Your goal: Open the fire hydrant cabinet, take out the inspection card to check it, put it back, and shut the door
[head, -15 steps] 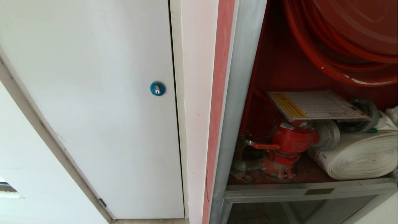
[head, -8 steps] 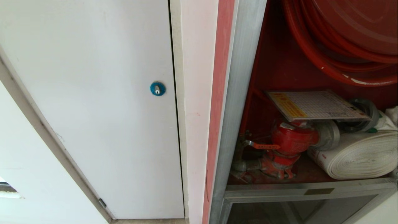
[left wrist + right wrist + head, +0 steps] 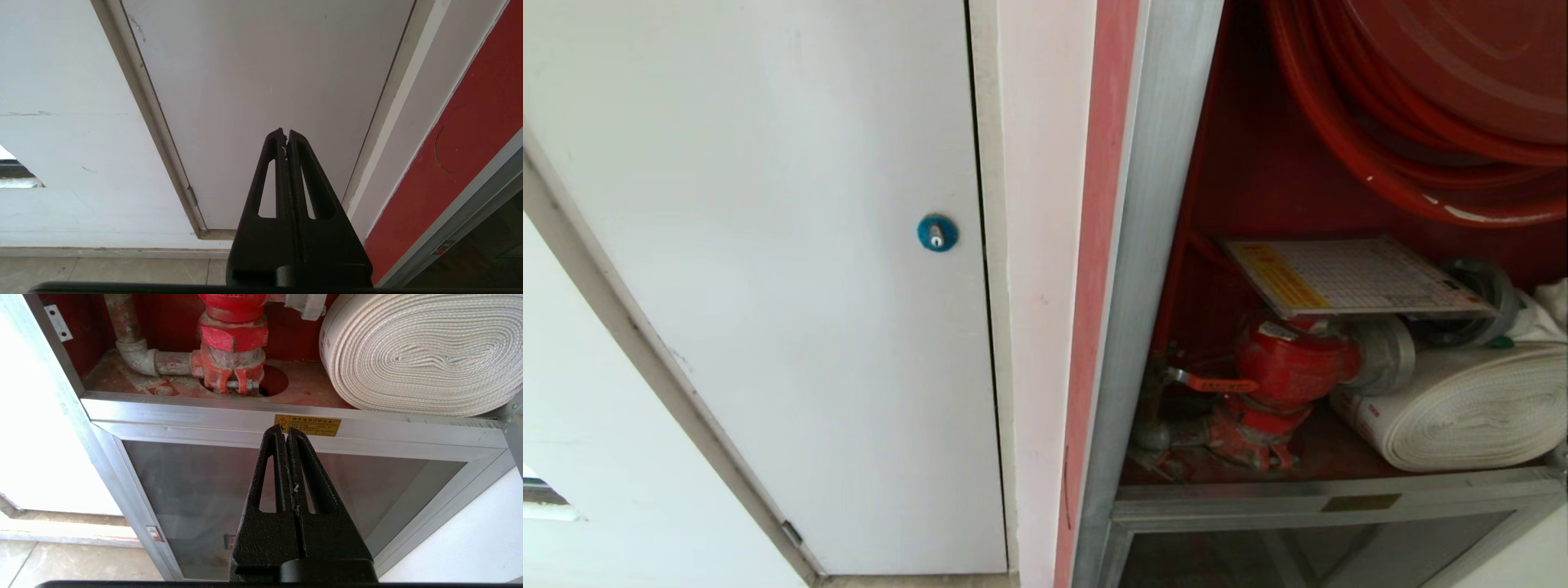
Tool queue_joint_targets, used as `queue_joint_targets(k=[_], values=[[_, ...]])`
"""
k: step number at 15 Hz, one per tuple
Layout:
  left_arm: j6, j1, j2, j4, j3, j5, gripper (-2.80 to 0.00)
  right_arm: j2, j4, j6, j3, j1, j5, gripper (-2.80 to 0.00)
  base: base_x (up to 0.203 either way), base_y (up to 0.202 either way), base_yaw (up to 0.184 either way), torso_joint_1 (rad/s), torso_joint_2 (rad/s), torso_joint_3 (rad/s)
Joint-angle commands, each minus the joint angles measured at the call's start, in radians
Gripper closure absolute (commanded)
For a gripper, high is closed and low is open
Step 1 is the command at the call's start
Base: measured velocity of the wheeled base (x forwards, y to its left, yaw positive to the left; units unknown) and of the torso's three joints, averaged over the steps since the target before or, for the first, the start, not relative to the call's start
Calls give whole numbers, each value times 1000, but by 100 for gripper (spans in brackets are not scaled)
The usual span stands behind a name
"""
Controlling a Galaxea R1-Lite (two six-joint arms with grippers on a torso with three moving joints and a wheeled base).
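Inside the open cabinet (image 3: 1168,245), the card (image 3: 1356,276) lies flat atop the red valve (image 3: 1290,363), beside the hose roll (image 3: 1470,408). Light, stiff and slick, it likely wants an edge grip. Both pincers, left (image 3: 285,131) and right (image 3: 285,428), hang pressed together, empty.

The head view looks forward and down, close, at the white panel (image 3: 768,286) and the open fire hydrant cabinet (image 3: 1168,245). The left wrist view faces that panel's lower part; the right wrist view faces the cabinet's sill, sharing the red valve (image 3: 233,347) and probably the white hose (image 3: 421,351) with the head view.
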Motion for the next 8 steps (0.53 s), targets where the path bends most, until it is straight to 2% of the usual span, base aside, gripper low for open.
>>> queue_joint_targets(k=[1, 5, 8], values=[[0, 0, 0, 0, 2, 0, 0, -2, 0, -1, 0, 0, 1, 0, 0, 0, 0, 0, 0, 0], [0, 0, 0, 0, 1, 0, 0, -2, 21, 0, -10, -1, -2, 0, 0, 0, 0, 0, 0, 0], [0, 0, 0, 0, 1, 0, 0, 0, 130, 3, -108, -1, -1, 0, 0, 0, 0, 0, 0, 0]])
